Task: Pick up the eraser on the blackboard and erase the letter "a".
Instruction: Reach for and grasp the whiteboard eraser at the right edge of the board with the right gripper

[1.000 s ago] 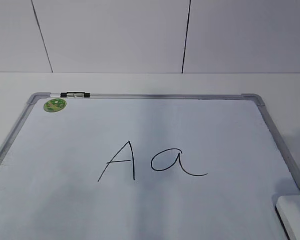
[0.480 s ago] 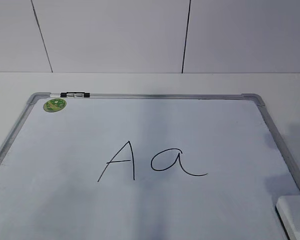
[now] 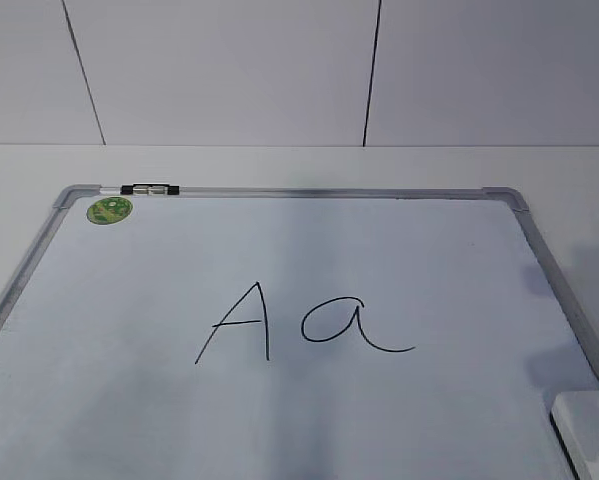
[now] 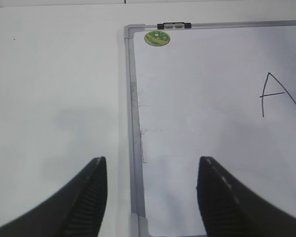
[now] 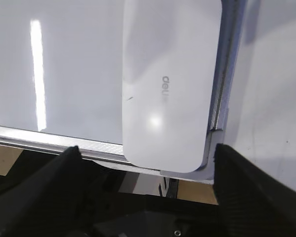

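Note:
The blackboard [image 3: 399, 250] is a white dry-erase board with a grey frame and a green sticker [image 3: 110, 210]. The cursive letter "a" [image 3: 349, 325] stands at its middle, right of a capital "A" [image 3: 241, 322]. The white eraser [image 3: 589, 428] lies in the board's near right corner, and fills the right wrist view [image 5: 170, 84]. My right gripper [image 5: 147, 152] is open, hovering above the eraser's near end, fingers apart on either side. My left gripper [image 4: 151, 168] is open and empty above the board's left frame [image 4: 134, 133]. Neither gripper shows in the exterior view.
A small black-and-white marker [image 3: 149, 189] lies on the board's far frame, also in the left wrist view [image 4: 174, 25]. White table [image 4: 54, 98] lies left of the board. The table's front edge [image 5: 138, 168] is just below the eraser.
The eraser has not moved and a shadow has grown on the board beside it. The writing is unchanged.

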Motion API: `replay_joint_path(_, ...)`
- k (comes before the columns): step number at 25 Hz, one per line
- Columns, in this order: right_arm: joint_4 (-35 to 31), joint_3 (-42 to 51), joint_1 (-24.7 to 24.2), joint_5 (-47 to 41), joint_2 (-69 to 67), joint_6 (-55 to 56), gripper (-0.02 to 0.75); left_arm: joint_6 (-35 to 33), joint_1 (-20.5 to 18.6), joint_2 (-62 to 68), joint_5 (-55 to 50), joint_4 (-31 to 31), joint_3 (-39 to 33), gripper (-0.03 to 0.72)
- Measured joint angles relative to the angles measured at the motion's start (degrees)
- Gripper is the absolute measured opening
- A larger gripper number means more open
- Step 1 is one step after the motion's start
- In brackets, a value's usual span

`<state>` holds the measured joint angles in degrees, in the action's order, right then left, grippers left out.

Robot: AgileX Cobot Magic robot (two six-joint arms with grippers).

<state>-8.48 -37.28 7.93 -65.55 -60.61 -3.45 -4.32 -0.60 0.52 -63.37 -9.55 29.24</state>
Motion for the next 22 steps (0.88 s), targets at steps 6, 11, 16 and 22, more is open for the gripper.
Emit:
replay_joint_path(6, 0.00, 0.00, 0.00, 2.69, -1.50, -0.72, 0.633, 0.00, 0.00, 0.00, 0.00, 0.00, 0.00, 0.433)
replay_joint_path(11, 0.00, 0.00, 0.00, 3.72, -4.52, -1.64, 0.633, 0.00, 0.00, 0.00, 0.00, -0.45, 0.00, 0.433)
replay_joint_path(16, 0.11, 0.00, 0.00, 4.61, -4.77, -2.22, 0.633, 0.00, 0.00, 0.00, 0.00, -0.45, 0.00, 0.433)
replay_joint_path(22, 0.11, 0.00, 0.00, 5.54, -4.77, -2.56, 0.606, 0.00, 0.00, 0.00, 0.00, -0.49, 0.00, 0.433)
